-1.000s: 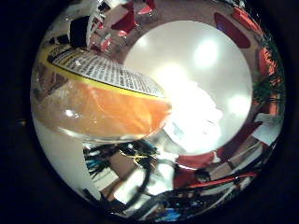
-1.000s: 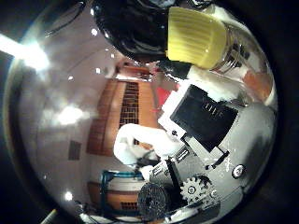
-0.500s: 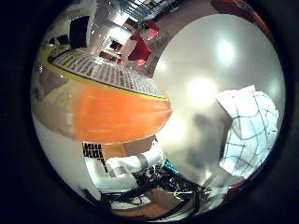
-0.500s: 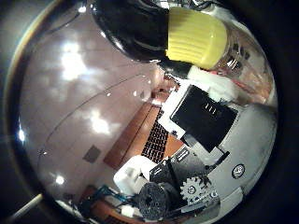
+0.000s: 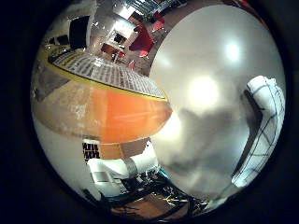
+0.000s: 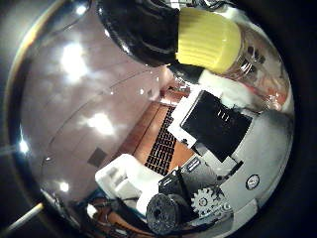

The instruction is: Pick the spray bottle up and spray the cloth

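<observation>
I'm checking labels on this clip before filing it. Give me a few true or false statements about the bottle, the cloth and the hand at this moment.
1. The clear spray bottle with orange liquid sits close to the palm. True.
2. The bottle's collar is blue. False: it is yellow.
3. The white checked cloth lies on the pale round table. True.
4. The cloth is draped over the bottle. False: it lies apart from it.
5. The hand has white and black parts. True.

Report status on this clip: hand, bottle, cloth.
Hand shut on spray bottle, bottle close against palm, yellow collar showing. Cloth lies on the white table, apart from bottle. Nothing between them.
</observation>
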Available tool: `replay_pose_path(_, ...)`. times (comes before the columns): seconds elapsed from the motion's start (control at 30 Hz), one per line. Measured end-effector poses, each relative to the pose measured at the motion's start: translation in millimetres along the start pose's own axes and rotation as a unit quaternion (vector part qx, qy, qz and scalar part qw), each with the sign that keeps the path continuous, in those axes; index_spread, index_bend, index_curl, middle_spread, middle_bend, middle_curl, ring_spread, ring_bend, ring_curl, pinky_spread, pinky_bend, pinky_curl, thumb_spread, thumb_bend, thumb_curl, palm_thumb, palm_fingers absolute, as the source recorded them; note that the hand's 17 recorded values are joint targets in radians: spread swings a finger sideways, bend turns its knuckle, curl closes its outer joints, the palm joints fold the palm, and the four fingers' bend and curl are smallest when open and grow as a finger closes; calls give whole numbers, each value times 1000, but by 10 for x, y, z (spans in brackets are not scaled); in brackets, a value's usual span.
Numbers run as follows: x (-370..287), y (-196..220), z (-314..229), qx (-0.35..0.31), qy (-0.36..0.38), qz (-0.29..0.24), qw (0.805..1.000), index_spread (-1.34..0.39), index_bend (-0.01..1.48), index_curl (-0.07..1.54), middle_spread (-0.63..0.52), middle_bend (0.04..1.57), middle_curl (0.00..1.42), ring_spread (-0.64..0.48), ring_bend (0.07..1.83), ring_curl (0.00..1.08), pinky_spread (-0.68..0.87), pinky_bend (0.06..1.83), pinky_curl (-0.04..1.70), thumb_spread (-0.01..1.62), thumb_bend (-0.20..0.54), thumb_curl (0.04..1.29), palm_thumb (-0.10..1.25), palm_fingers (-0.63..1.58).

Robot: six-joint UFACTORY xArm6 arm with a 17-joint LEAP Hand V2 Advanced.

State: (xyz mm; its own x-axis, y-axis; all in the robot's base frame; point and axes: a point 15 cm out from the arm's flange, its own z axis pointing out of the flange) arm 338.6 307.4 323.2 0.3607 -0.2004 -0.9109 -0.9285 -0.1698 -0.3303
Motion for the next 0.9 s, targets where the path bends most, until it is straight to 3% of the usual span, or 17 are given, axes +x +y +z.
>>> replay_pose_path(0.3, 493, 301, 288, -60, 5, -26, 998, -219, 1062, 772, -77, 1352, 583, -141, 1466, 545, -206, 1024, 1209, 905, -14, 774, 1081, 1210)
replay_pose_path(0.7, 742, 385, 349, -72, 10, 0, 997, -211, 1051, 772, -81, 1341, 579, -142, 1449, 539, -227, 1012, 1166, 947, -23, 735, 1008, 1213)
replay_pose_path(0.77, 744, 393, 348, -72, 11, 2, 997, -214, 974, 747, -92, 1305, 568, -152, 1437, 531, -246, 1005, 1117, 985, -31, 680, 965, 1180)
replay_pose_path(0.9, 764, 437, 342, -82, 15, 1, 997, -237, 629, 676, -105, 1247, 547, -189, 1367, 506, -311, 1039, 1003, 1011, -34, 571, 886, 1063)
